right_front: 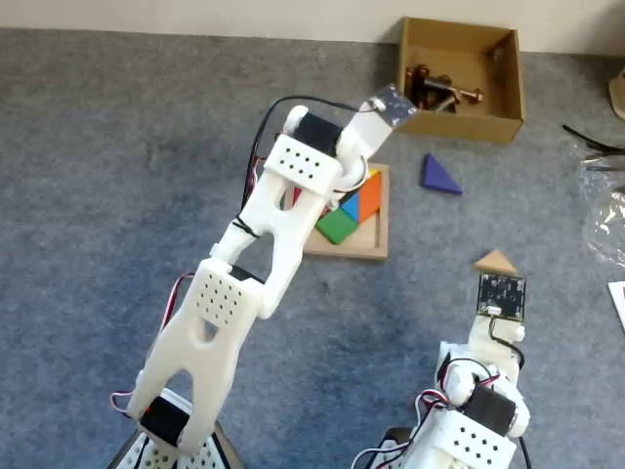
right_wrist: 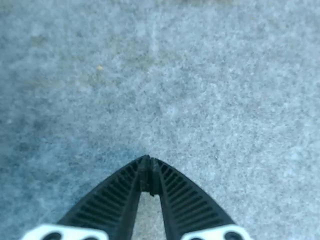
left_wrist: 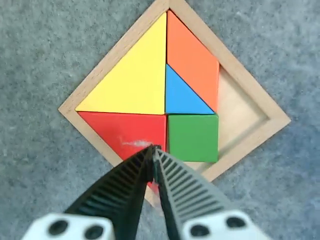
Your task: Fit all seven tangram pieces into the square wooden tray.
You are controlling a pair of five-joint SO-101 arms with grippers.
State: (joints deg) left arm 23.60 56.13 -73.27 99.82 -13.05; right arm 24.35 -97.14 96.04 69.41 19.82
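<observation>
Left wrist view: the square wooden tray [left_wrist: 242, 107] holds a yellow triangle [left_wrist: 132, 75], red triangle [left_wrist: 120, 132], orange parallelogram [left_wrist: 192, 57], blue triangle [left_wrist: 182, 95] and green square [left_wrist: 192, 137], with one corner bare. The left gripper [left_wrist: 152, 150] is pinched together and empty. In the high view the arm hides most of the tray. A purple triangle [right_front: 439, 176] and tan triangle [right_front: 496, 262] lie outside on the carpet. The right gripper [right_wrist: 148, 165] is closed and empty.

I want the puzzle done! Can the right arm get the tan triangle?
Probably yes: the tan triangle lies just ahead of the right arm, nothing between. Its shut right gripper must open first.
</observation>
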